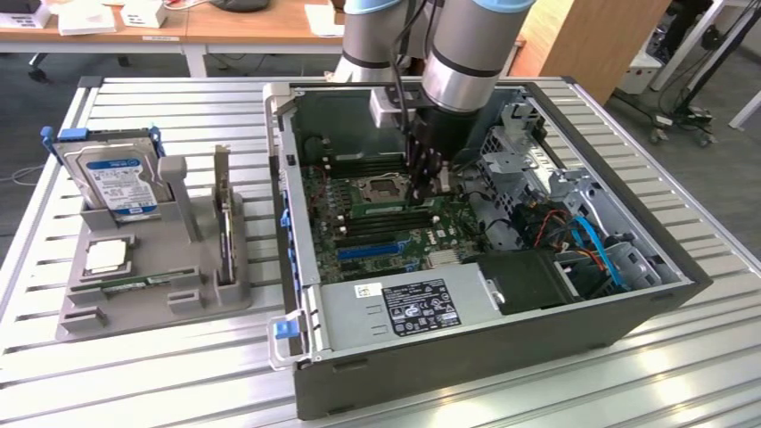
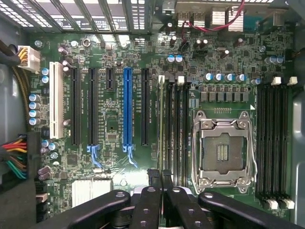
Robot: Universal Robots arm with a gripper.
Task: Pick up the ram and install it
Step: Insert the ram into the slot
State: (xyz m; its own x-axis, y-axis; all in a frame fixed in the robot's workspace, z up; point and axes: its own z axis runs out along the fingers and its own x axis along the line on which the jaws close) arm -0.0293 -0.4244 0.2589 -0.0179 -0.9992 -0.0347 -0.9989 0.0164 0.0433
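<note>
Seen edge-on from the wrist view, a ram (image 2: 161,124) stands as a thin green line along the memory slot nearest the expansion slots, beside the CPU socket (image 2: 223,150). My gripper (image 2: 161,177) is shut on its near end, and the black fingers (image 2: 153,191) press together there. I cannot tell whether the stick is pushed fully into the slot. In the exterior view my gripper (image 1: 430,185) reaches down into the open computer case (image 1: 476,357), just beside the CPU socket (image 1: 383,187). A second ram (image 1: 143,283) stands on edge in the grey holder (image 1: 84,312) at that view's left.
On the grey holder stand a silver hard drive (image 1: 116,178) and a dark expansion card (image 1: 223,214). Inside the case, a power supply (image 1: 405,312), drive cages and cables (image 1: 594,250) crowd the exterior view's right. A blue expansion slot (image 2: 127,109) runs beside the memory slots.
</note>
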